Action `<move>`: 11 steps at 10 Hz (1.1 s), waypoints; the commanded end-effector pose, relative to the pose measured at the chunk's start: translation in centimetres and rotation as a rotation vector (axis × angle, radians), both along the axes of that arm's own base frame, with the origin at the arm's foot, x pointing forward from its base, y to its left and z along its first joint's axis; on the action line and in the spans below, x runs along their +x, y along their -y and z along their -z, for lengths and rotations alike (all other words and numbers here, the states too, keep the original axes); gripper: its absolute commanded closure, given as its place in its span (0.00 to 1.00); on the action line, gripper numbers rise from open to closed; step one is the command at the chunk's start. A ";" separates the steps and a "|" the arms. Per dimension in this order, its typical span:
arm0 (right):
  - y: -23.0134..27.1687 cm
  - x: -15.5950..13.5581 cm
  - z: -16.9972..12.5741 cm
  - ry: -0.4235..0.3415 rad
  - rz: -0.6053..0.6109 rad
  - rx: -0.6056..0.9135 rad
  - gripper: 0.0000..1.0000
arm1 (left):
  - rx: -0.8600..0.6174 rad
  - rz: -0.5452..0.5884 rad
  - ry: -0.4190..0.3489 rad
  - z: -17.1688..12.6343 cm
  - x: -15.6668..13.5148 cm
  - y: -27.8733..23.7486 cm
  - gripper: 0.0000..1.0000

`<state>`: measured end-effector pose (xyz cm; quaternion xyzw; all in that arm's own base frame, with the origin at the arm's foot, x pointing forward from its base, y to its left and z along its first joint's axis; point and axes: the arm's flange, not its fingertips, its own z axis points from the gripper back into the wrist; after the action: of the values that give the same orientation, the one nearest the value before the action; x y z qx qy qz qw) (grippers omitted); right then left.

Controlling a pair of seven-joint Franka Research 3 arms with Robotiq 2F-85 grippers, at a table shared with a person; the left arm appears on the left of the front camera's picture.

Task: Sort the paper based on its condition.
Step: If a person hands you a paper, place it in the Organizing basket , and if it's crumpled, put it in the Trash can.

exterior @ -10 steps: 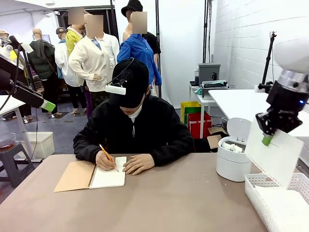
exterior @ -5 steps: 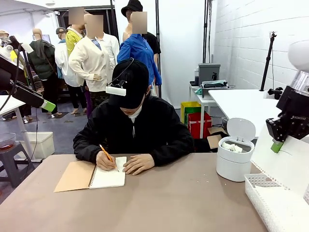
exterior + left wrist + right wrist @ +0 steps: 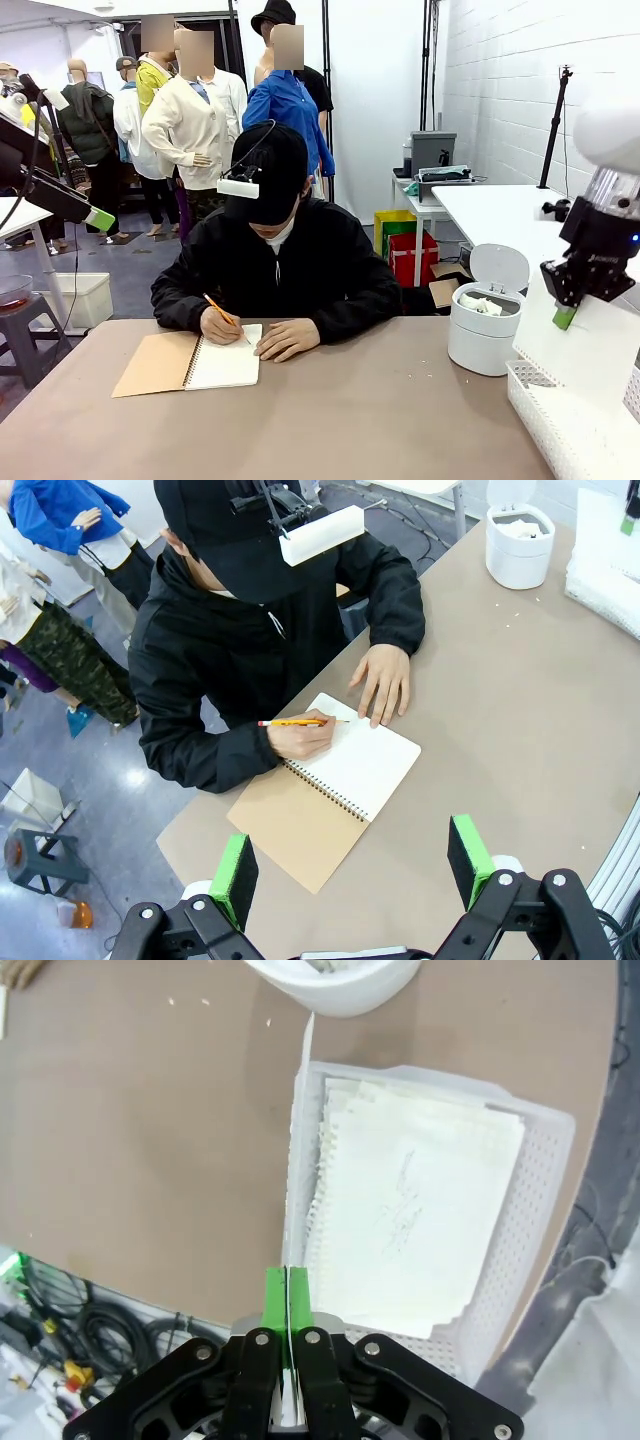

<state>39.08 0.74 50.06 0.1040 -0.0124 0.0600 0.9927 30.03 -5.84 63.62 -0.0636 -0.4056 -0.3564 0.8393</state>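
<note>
A smooth white sheet of paper (image 3: 590, 350) hangs from my right gripper (image 3: 565, 316), which is shut on its top edge, above the white basket (image 3: 527, 392) at the table's right end. In the right wrist view the sheet (image 3: 297, 1140) shows edge-on between the green pads (image 3: 276, 1296), over the basket's left wall (image 3: 300, 1100). Flat sheets (image 3: 410, 1200) lie in the basket. A crumpled wad (image 3: 482, 305) sits in the open white bin (image 3: 483, 345). My left gripper (image 3: 352, 868) hangs open high over the table.
A person sits at the far side, writing with a pencil (image 3: 221, 314) in a spiral notebook (image 3: 190, 364) with a brown cover; both hands rest on it. From the left wrist, the notebook (image 3: 330, 790) lies below, the bin (image 3: 518, 546) at the far corner.
My right gripper has lowered with the sheet, whose bottom edge now reaches down into the basket. The person's pencil hand has shifted slightly on the page.
</note>
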 end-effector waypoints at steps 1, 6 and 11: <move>0.9 0.7 2.2 -0.035 -0.010 0.028 1.00 | 0.004 -0.006 0.000 0.0 0.0 0.0 0.00; 2.6 -1.9 5.5 -0.093 0.076 0.075 1.00 | 0.004 -0.006 0.000 0.0 0.0 0.0 0.00; 3.6 -4.6 11.8 -0.132 0.214 0.139 1.00 | 0.004 -0.006 0.000 0.0 0.0 0.0 0.00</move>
<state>35.16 -3.23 38.88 0.1701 0.0462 -0.0425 0.9834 30.03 -5.84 63.62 -0.0636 -0.4056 -0.3564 0.8393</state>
